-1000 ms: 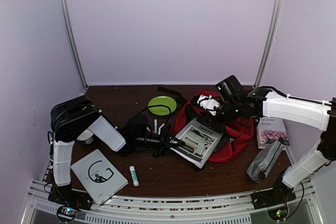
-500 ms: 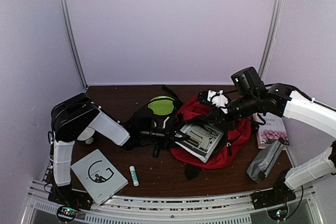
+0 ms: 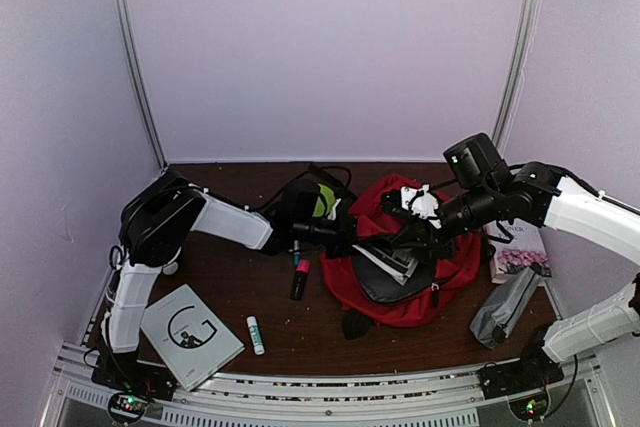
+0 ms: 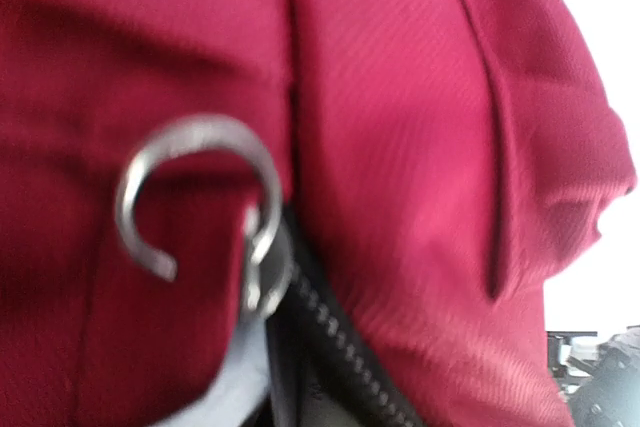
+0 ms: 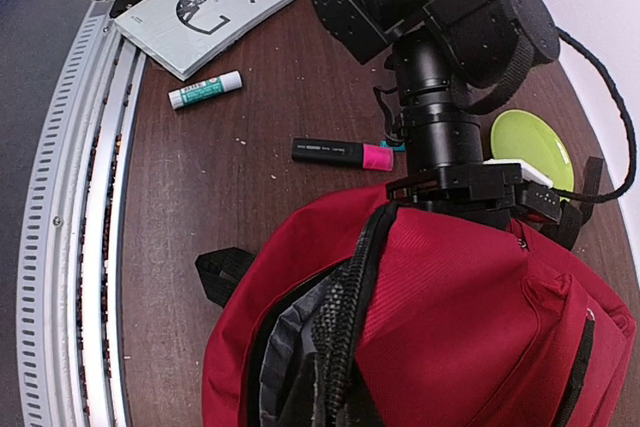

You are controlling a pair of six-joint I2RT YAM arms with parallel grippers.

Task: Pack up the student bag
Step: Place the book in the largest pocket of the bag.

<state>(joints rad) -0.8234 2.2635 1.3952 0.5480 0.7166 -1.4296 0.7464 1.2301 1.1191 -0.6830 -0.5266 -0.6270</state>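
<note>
Lying right of the desk's (image 3: 225,282) middle, the red bag (image 3: 455,272) gapes open toward the near side, with a magazine (image 3: 392,259) tucked partly inside. The left hand (image 3: 340,235) presses against the bag's left edge; its wrist view is filled with red cloth, a metal ring (image 4: 195,197) and a black zipper (image 4: 330,327), so I cannot tell whether its fingers are spread or pinched. The right hand (image 3: 420,227) sits at the bag's upper flap, its fingers hidden, grip unclear. Left of the bag lie a highlighter (image 5: 345,154), a glue stick (image 5: 205,89) and a booklet (image 5: 205,7); a green plate (image 5: 530,142) shows beyond the left arm. A book (image 3: 520,247) and grey pouch (image 3: 505,305) lie right of the bag.
</note>
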